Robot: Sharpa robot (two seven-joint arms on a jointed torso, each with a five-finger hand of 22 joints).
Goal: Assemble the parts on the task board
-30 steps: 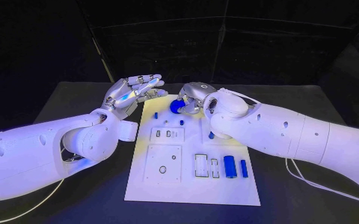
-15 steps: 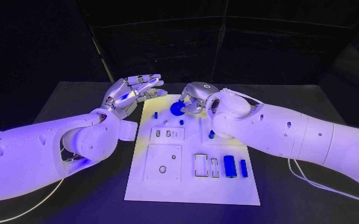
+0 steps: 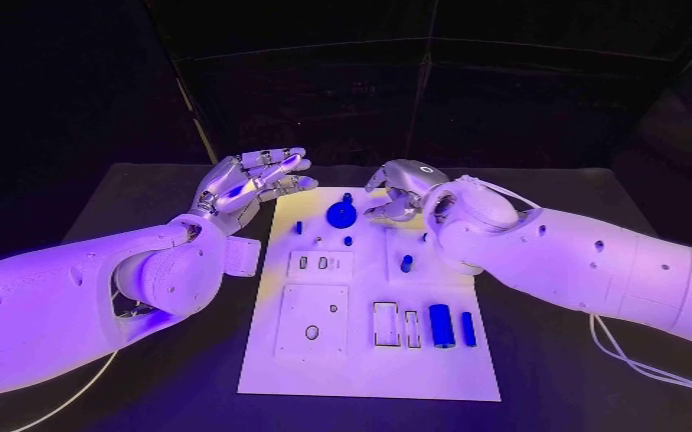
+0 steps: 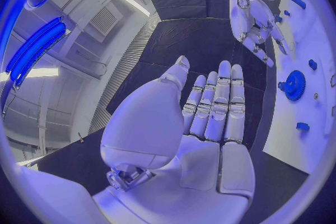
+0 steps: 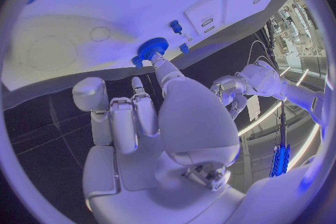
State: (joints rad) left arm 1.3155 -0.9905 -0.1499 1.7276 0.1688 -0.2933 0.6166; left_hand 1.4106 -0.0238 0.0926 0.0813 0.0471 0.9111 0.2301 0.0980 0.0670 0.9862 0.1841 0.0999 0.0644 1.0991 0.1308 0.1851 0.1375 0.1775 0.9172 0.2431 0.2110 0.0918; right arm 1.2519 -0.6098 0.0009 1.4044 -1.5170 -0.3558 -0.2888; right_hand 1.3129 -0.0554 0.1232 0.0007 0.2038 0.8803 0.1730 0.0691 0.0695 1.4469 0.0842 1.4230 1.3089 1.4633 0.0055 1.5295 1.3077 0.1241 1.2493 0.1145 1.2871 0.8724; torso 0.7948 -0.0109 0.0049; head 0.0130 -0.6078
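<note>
The black table carries the white task board, which runs lengthwise away from the robot between its two arms. The left hand hangs thumb-up beside the board's far left corner, off the board itself; the left wrist view shows its fingers straight, side by side and bare, with nothing in the palm. The right hand sits over the board's far end, just right of the blue gear. From the head view its grip cannot be judged, but the right wrist view shows one finger stretched out with its tip at the rim of the gear, the other fingers loosely bent and nothing grasped; whether that tip touches the gear cannot be told. The gear lies flat on the board's far end, and its toothed rim is plain in both wrist views. Near the board's near right corner two blue cylinders lie side by side next to two open rectangular slots. A small blue piece lies on the board's right strip close under the right forearm. Smaller blue pegs stand around the gear, and the left wrist view shows one further peg beside it.
</note>
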